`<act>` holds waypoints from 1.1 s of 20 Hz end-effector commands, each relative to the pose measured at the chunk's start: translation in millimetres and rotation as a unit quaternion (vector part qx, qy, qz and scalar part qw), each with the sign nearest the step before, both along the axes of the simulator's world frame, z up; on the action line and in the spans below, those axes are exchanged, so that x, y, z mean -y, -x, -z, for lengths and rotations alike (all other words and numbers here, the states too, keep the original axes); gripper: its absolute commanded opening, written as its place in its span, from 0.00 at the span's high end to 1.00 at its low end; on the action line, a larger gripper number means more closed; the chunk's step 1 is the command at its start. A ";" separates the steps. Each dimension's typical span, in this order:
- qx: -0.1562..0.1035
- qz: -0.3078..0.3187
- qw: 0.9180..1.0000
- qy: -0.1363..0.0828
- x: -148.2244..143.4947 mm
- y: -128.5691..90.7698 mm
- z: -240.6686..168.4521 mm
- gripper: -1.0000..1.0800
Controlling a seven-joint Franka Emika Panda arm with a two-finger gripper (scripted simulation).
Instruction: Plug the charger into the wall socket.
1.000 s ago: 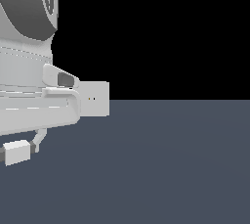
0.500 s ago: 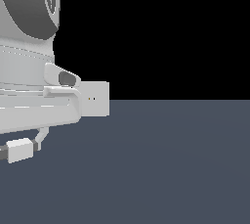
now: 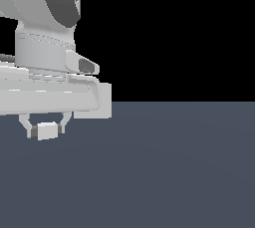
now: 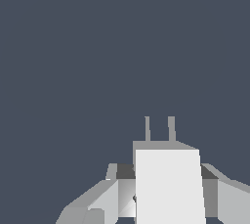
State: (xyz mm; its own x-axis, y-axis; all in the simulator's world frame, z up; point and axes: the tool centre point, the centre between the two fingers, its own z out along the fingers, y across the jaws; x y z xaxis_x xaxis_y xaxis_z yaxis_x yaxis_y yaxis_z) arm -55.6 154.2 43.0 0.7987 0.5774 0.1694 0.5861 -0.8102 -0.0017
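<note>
In the exterior view the charger (image 3: 48,130), a small white block, hangs just above the grey floor, and my gripper (image 3: 47,128) is shut on it with a finger on each side. The wrist view shows the charger (image 4: 168,186) between the fingers (image 4: 105,199), its two thin prongs (image 4: 159,129) pointing away from the hand over bare floor. The wall socket (image 3: 105,103) stands a little to the exterior view's right of the charger. The arm hides most of it, and its holes do not show.
The big white arm body (image 3: 45,48) fills the exterior view's upper left. A flat grey floor (image 3: 174,172) stretches to the exterior view's right and front. The wrist view holds only floor (image 4: 97,47) beyond the prongs.
The gripper has carried the charger up and toward the exterior view's right, nearer the wall socket. The arm now covers more of the socket, including its holes.
</note>
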 end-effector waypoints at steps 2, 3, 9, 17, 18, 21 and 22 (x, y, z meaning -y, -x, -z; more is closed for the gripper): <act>0.000 0.059 0.998 -0.001 17.9 -16.1 -16.9 1.00; 0.000 0.077 0.997 -0.001 23.8 -20.4 -21.9 1.00; 0.000 0.158 0.988 0.000 52.9 -37.0 -44.1 1.00; 0.000 0.204 0.979 0.001 71.6 -43.9 -56.7 1.00; 0.000 0.206 0.979 0.001 72.2 -44.1 -57.1 1.00; 0.000 0.206 0.979 0.001 72.4 -44.1 -57.2 1.00; 0.000 0.206 0.979 0.001 72.4 -44.1 -57.2 1.00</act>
State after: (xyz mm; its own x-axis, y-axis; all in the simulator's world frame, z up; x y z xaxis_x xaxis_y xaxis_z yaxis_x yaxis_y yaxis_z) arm -11.5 81.8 100.1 0.9636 0.2072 0.1687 0.2103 -0.9776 -0.0006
